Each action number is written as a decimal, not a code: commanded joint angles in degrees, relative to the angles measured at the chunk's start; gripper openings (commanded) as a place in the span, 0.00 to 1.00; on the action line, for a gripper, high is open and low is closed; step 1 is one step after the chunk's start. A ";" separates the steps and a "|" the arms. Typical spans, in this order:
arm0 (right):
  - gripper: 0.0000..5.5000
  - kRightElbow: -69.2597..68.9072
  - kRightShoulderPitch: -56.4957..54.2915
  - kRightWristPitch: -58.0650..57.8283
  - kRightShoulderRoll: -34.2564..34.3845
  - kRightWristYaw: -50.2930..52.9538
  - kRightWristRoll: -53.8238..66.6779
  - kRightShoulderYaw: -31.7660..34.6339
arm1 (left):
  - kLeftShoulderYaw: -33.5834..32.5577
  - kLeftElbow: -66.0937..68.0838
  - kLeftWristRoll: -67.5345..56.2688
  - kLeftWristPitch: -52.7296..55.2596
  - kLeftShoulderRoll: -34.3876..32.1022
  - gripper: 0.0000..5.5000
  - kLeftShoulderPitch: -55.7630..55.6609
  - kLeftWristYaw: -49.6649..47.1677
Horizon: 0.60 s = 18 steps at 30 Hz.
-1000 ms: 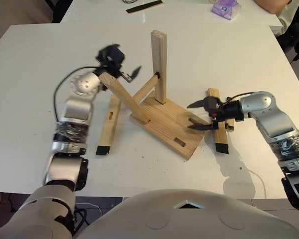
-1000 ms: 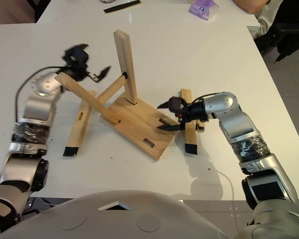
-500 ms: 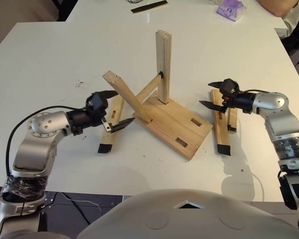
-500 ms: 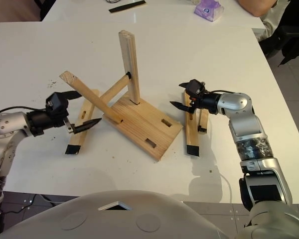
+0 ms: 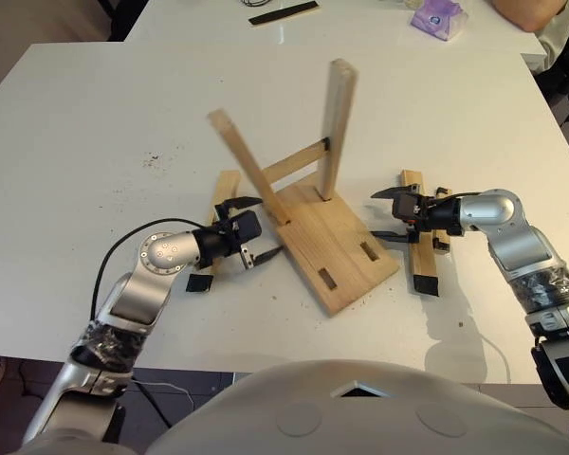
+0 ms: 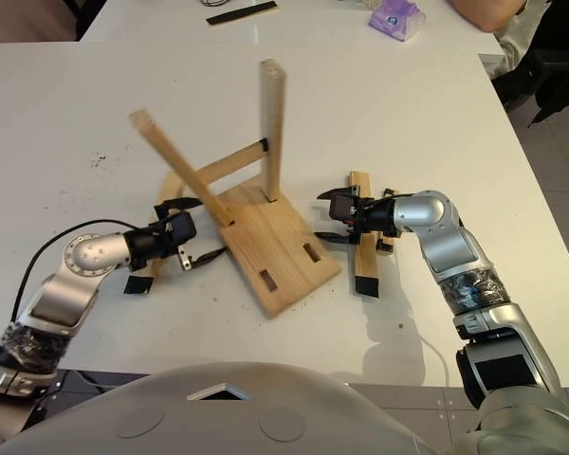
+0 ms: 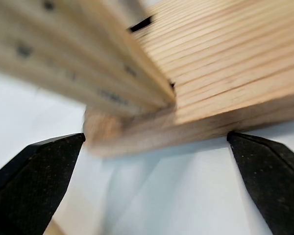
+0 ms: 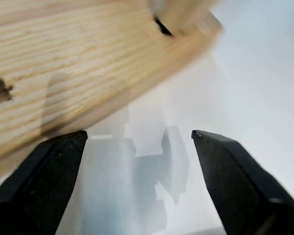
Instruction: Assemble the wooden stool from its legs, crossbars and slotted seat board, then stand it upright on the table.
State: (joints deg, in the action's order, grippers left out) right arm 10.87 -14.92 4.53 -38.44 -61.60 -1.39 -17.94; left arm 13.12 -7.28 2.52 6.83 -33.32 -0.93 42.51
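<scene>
Seat board [image 5: 344, 254] lies diagonally, perhaps tilted, between spread left claw [image 5: 270, 226] and right claw [image 5: 375, 215].

Loose leg [image 5: 226, 187] partly hidden behind left pincer [image 5: 270, 226]

Four legs [image 5: 337, 128], two crossbars [image 5: 294, 169], one board [image 5: 343, 254]

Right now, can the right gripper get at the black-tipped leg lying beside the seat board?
Probably yes: the open right gripper hovers right beside the black-tipped leg, with nothing lying between them.
</scene>
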 commanded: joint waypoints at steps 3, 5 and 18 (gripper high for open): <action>0.72 -2.01 1.44 -1.80 4.69 0.76 -0.43 -3.34 | -0.49 7.06 2.00 -0.78 4.57 0.98 -4.80 -5.73; 0.72 -1.69 1.19 -2.48 6.05 1.97 -0.66 -3.45 | 0.28 8.72 3.10 -2.15 4.26 0.98 -4.66 -5.82; 0.72 -1.23 2.24 -3.15 7.43 6.68 -1.71 -1.71 | 1.76 7.25 4.33 -3.54 3.81 0.98 0.98 -6.39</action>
State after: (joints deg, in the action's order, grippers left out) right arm 9.88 -13.70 1.86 -32.35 -55.90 -2.27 -18.35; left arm 11.42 -0.72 6.37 2.24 -31.00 -1.91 34.18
